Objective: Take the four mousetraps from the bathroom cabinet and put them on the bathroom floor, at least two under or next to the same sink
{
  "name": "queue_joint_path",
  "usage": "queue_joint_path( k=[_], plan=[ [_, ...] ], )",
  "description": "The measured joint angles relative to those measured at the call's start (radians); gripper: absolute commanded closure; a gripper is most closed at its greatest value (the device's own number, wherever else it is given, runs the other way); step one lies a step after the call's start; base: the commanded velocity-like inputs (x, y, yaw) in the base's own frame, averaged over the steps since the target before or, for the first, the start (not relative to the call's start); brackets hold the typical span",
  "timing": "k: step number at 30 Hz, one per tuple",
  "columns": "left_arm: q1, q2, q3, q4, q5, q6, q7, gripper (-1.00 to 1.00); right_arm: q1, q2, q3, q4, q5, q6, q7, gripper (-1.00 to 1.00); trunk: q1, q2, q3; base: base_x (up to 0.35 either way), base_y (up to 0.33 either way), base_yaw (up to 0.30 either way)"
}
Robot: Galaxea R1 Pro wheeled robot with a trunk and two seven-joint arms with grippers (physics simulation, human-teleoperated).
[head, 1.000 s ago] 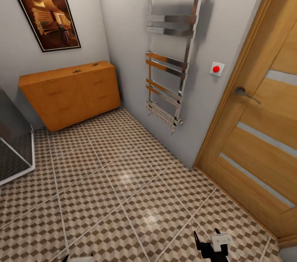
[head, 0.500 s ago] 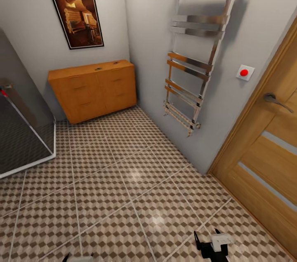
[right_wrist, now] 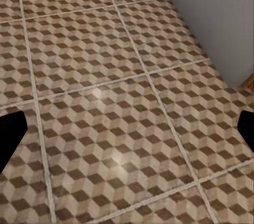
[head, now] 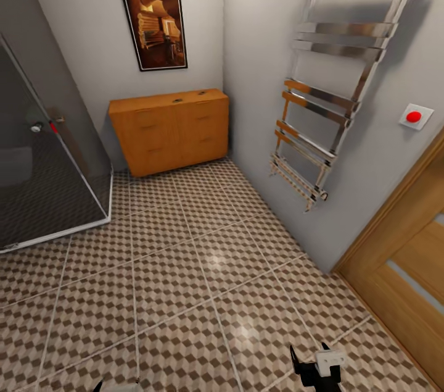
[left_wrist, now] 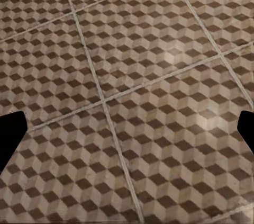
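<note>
Cabinet (head: 169,129) is being shown in the head view as a low orange-brown dresser standing against the far wall, well ahead of both grippers and to the left of the right gripper (head: 308,356). Its two columns of drawers are being presented shut, so the drawer contents cannot be told. Two small flat objects, the mousetraps (head: 190,96), are being seen lying on its top, too small for detail to be made out.

The bathroom floor (head: 185,268), tiled in a brown, beige and white cube pattern with pale grout lines, is being shown stretching from the cabinet back to the grippers. In the head view the right gripper is being seen low, above the tiles, with its two dark fingers spread apart and nothing between them. In the right wrist view its fingertips (right_wrist: 10,139) are being shown at opposite sides, wide apart, with only tiles and a strip of grey wall (right_wrist: 211,17) ahead. The left gripper (left_wrist: 127,131) is being shown likewise in its wrist view, fingers wide apart over bare tiles, nothing being held or touched.

A glass shower enclosure (head: 43,182) is being seen far to the left of the grippers, a framed picture (head: 153,21) on the wall above the cabinet, a chrome towel rail (head: 333,89) and a red button (head: 413,116) on the wall ahead of the right gripper, and a wooden door (head: 407,275) just to its right.
</note>
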Motion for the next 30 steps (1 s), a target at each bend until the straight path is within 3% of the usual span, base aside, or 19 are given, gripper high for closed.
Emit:
queue_joint_path(
  k=[14, 30],
  plan=[
    [0.000, 0.000, 0.000, -0.001, 0.000, 0.000, 0.000, -1.00, 0.000, 0.000, 0.000, 0.000, 0.000, -0.001, 0.000, -1.00, 0.000, 0.000, 0.001, 0.035, 0.000, 0.277],
    [0.000, -0.001, 0.000, -0.001, 0.000, 0.000, 0.001, -1.00, 0.000, 0.000, 0.000, 0.000, 0.000, -0.002, 0.000, -1.00, -0.001, 0.000, 0.015, 0.297, -0.050, 0.206]
  ],
)
